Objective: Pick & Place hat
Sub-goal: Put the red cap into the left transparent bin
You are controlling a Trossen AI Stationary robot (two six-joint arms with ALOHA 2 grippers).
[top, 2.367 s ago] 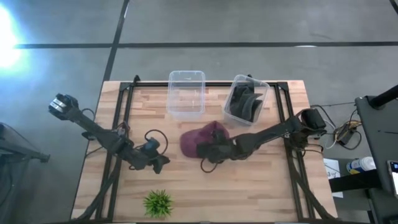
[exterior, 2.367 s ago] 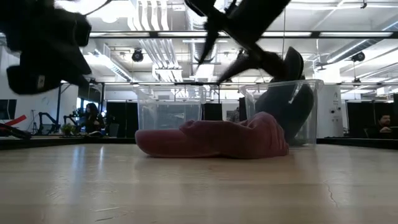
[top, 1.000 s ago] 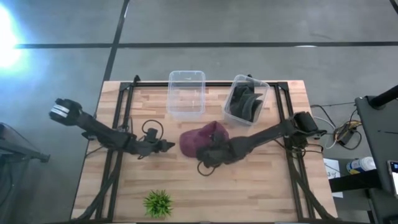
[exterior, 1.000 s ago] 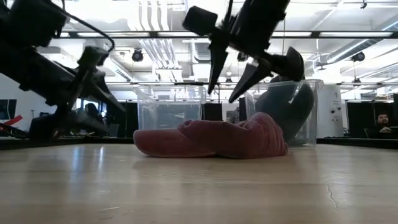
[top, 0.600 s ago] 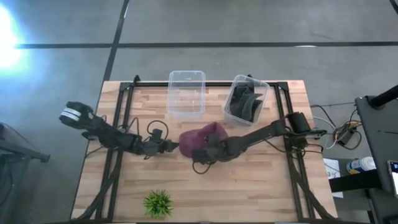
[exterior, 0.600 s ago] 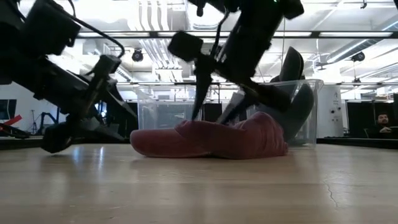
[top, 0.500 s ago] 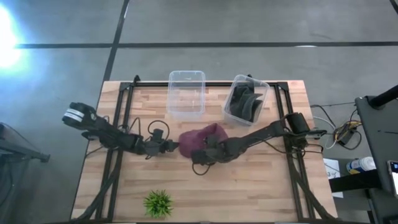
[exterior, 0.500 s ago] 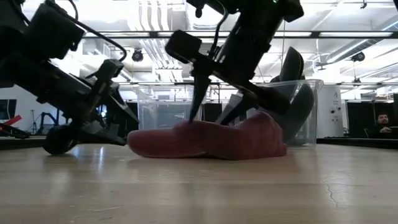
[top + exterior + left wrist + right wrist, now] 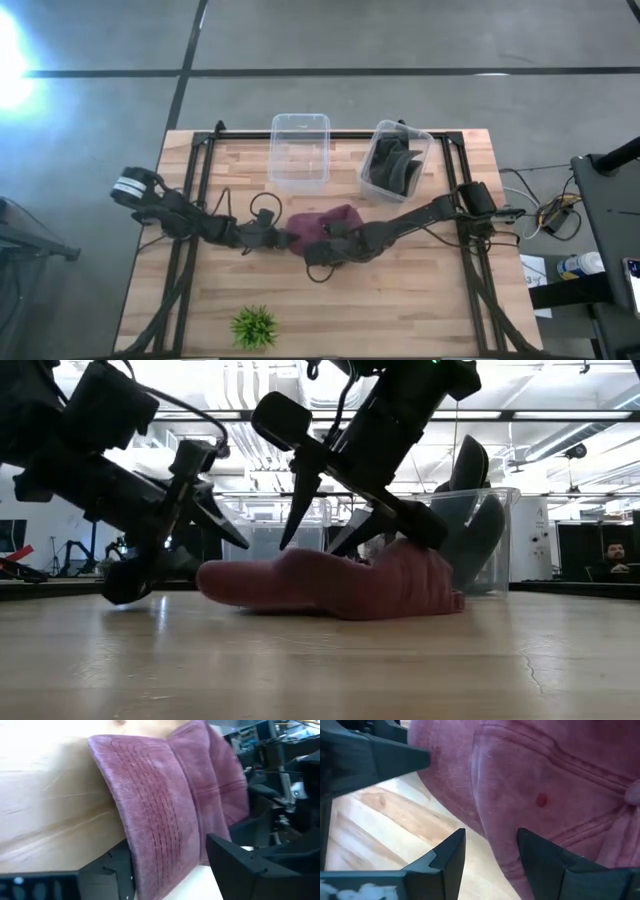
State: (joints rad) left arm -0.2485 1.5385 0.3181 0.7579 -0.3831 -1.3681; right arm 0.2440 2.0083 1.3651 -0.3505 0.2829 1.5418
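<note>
Maroon hat [image 9: 322, 226] lies mid-table, in front of an empty clear bin [image 9: 300, 149] and a second bin [image 9: 398, 160] holding dark hats. Left gripper [image 9: 281, 240] spreads its fingers around the brim edge; right gripper [image 9: 322, 250] hangs open over the crown. Only the high view shows a small plant [image 9: 254, 326] at the near edge. A person [image 9: 617, 561] sits beyond.

One maroon hat [image 9: 322, 228], two clear bins [image 9: 300, 148], one of them holding dark hats [image 9: 393, 166], one small green plant [image 9: 254, 326], two arms, each with one tool.
</note>
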